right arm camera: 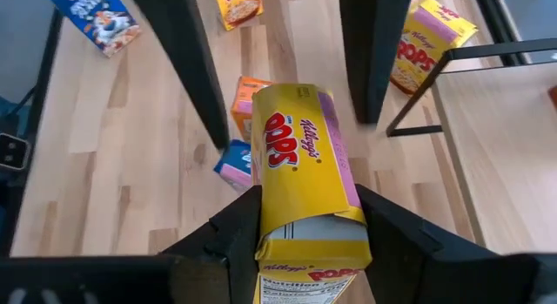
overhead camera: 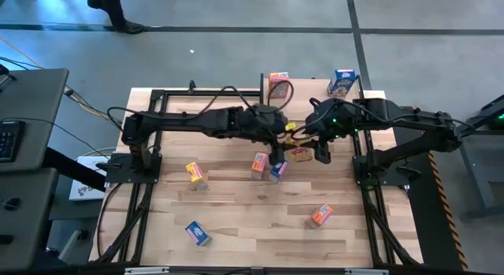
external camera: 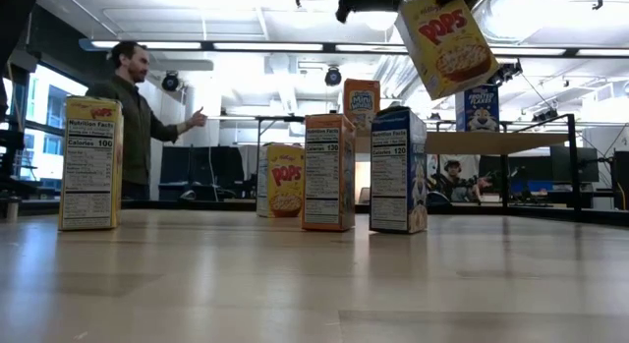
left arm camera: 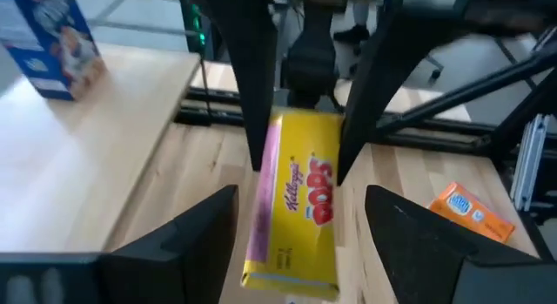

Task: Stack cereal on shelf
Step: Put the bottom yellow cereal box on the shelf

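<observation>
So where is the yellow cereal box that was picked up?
In the high view the yellow cereal box is near the table's middle, held above it by the right gripper, just in front of the shelf.

**Two dark arms, black cabling, angular fingers**

Left arm (overhead camera: 197, 121) at centre-left of the high view: matte black segments with rounded joint housings; a black cable loops above its forearm; its base sits in a black frame at the worktop (overhead camera: 236, 228) edge; right arm (overhead camera: 409, 125) at centre-right: the same black build, small green lights glowing by its wrist; left tool (left arm camera: 300, 243) in its wrist view: two broad, flat black fingers with angled edges; right tool (right arm camera: 305, 230): matching black fingers, wedge-shaped.
</observation>
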Robot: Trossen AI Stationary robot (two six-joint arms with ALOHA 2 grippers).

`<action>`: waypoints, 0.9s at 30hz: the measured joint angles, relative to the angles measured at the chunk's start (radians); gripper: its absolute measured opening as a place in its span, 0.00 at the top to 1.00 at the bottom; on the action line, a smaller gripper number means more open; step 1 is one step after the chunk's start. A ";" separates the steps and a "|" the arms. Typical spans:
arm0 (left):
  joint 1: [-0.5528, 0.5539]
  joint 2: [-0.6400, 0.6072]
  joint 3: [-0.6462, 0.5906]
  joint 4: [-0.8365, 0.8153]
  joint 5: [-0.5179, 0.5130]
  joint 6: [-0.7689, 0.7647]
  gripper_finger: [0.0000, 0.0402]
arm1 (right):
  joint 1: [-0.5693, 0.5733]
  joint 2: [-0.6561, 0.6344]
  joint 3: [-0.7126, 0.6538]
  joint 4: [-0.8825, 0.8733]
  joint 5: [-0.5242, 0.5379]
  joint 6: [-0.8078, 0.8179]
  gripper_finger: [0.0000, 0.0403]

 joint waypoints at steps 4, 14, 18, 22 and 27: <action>0.002 -0.042 0.000 -0.029 -0.003 0.020 0.40 | 0.000 0.000 0.000 -0.003 0.043 0.000 0.61; 0.001 -0.123 0.000 -0.136 -0.003 0.158 0.40 | -0.013 -0.002 0.000 0.017 0.152 -0.048 0.61; 0.001 -0.153 0.000 -0.207 -0.003 0.183 0.40 | -0.037 -0.010 0.000 0.049 0.163 -0.073 0.61; 0.003 -0.186 0.000 -0.257 -0.002 0.186 0.40 | -0.075 -0.019 0.007 0.071 0.193 -0.087 0.61; 0.014 -0.225 -0.001 -0.297 -0.002 0.209 0.40 | -0.126 -0.023 0.064 0.075 0.227 -0.120 0.61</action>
